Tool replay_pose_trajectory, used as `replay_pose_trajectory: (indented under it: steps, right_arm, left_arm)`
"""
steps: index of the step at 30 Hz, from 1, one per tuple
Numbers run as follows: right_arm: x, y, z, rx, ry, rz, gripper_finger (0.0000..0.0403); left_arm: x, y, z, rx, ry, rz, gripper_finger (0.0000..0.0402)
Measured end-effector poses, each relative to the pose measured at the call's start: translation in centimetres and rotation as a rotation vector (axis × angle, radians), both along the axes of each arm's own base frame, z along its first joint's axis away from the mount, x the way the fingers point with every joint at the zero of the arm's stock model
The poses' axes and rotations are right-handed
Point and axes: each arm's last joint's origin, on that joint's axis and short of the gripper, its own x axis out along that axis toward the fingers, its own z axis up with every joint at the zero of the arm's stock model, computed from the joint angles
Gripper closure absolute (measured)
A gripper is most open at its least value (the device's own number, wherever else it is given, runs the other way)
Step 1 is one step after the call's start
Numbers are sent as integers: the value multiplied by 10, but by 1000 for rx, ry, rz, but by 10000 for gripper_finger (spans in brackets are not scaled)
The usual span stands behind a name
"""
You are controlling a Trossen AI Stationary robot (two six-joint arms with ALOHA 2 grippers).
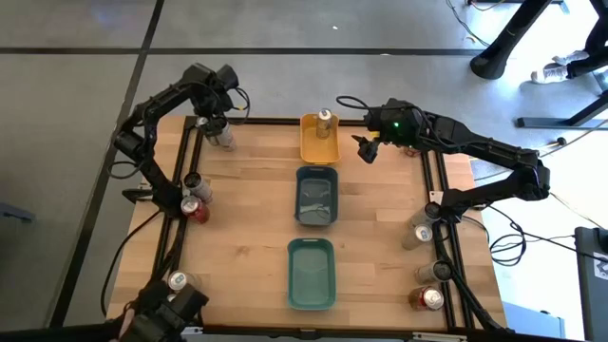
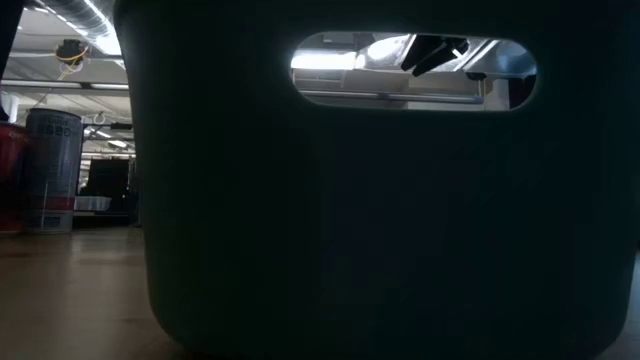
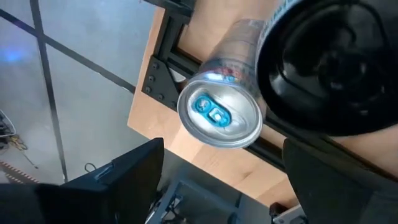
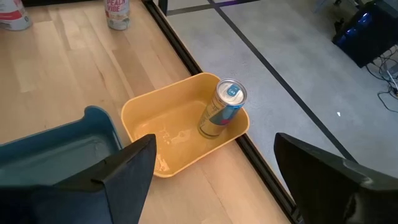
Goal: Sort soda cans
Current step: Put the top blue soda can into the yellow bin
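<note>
My left pincer [image 1: 220,133] hangs at the far left corner of the worktop [image 1: 247,218], right over a can [image 3: 219,111] that stands by the black frame rail. In my left wrist view that can's silver top with its blue tab sits between my two dark fingers [image 3: 112,186], which are spread apart and clasp nothing. My right pincer [image 1: 366,149] hovers above the worktop just beside the yellow tray [image 1: 319,142], on its right, with its fingers [image 4: 118,171] also spread wide and bare.

One gold-bodied can [image 4: 222,111] stands upright inside the yellow tray, in its far corner near the worktop's edge. Down the middle of the worktop the yellow tray is followed by a grey-blue tray [image 1: 316,196] and then a teal tray [image 1: 311,273], in a line.

More cans wait along the sides. On the left rail I see a dark can [image 1: 194,181] and a red can [image 1: 192,208] close together, and another can [image 1: 178,281] near the front left corner. On the right edge there is a pale can [image 1: 419,232], a dark can [image 1: 427,274] and a red can [image 1: 427,299], spaced along the rail.

The low view is mostly blocked by a dark tray wall [image 2: 380,230] with a handle slot
</note>
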Motion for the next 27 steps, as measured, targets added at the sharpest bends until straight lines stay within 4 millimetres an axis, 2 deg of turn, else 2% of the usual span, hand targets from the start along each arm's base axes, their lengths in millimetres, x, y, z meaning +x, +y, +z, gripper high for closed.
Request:
replay_pose_trajectory:
  steps: [7, 27]
  right_arm:
    - [0, 0, 0, 0, 0, 1, 78]
    - [0, 0, 0, 1, 0, 2, 78]
  left_arm:
    - [1, 3, -16, 22, -1, -17, 84]
    - [5, 11, -29, 43, 42, -9, 84]
